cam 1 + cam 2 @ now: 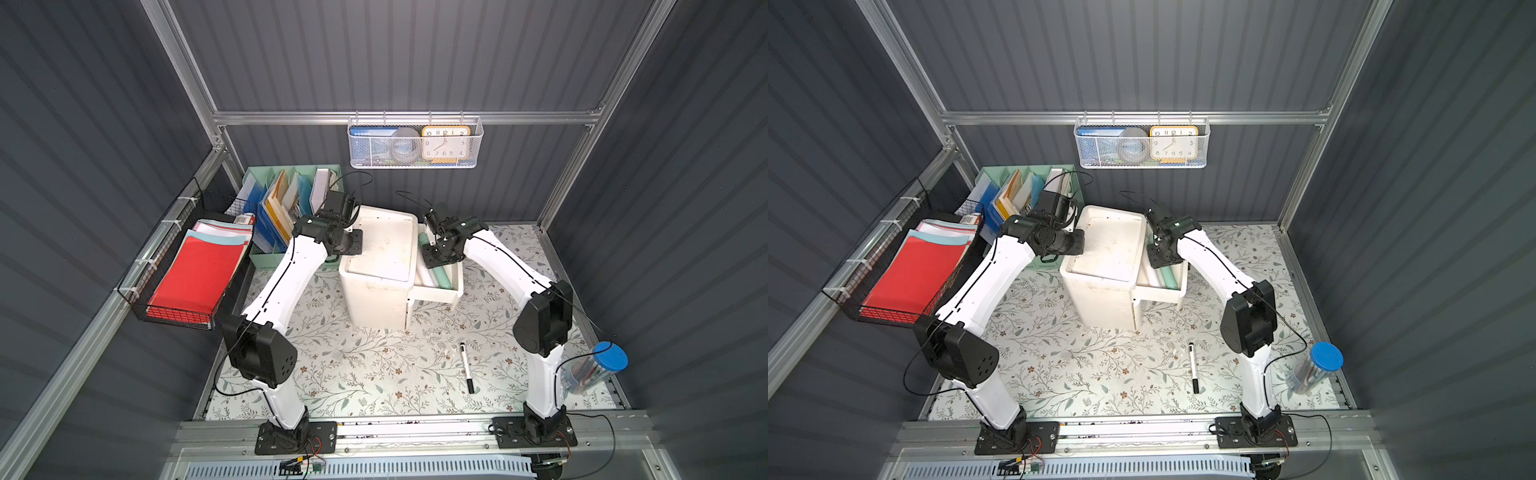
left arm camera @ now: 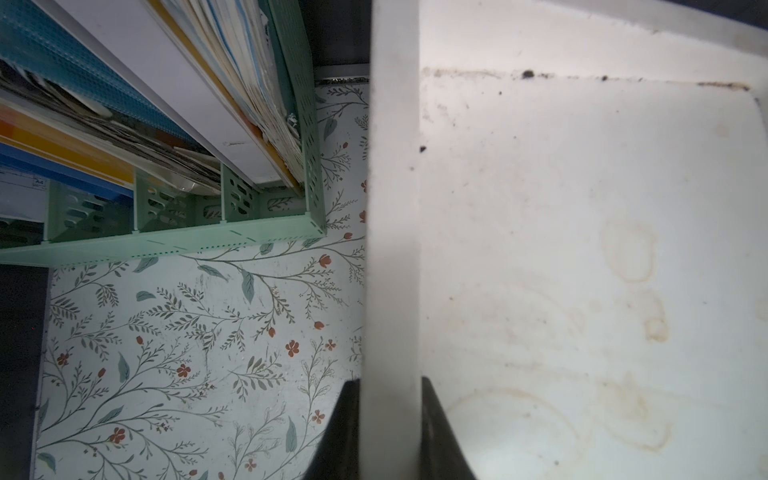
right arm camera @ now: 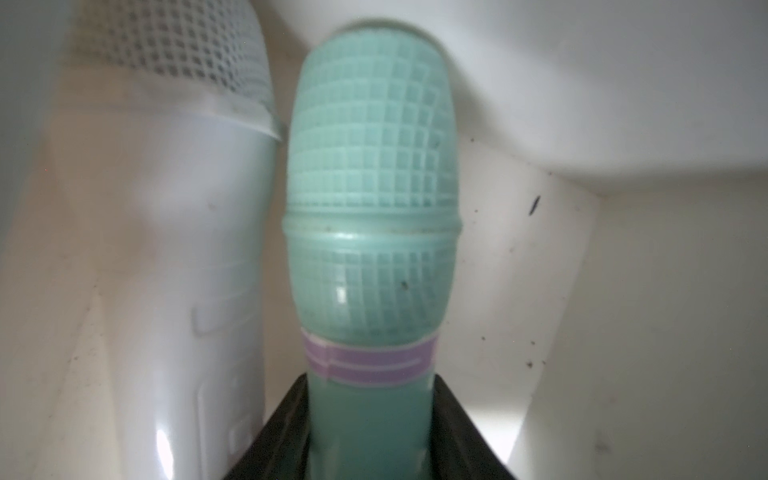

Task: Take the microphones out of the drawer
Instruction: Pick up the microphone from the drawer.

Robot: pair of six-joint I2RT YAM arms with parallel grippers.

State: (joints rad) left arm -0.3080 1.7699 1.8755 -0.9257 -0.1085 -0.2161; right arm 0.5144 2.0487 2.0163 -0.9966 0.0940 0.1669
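A white drawer unit stands at the back, its drawer pulled out to the right. Inside lie a teal microphone with a purple band and a white microphone beside it. My right gripper reaches down into the drawer and is shut on the teal microphone's handle just below the band. My left gripper is shut on the unit's raised top rim, one finger on each side.
A green file organizer with folders stands close to the left of the unit. A black wire basket of red papers hangs on the left wall. A marker and a blue-lidded clear jar lie in front right. A wall basket holds a clock.
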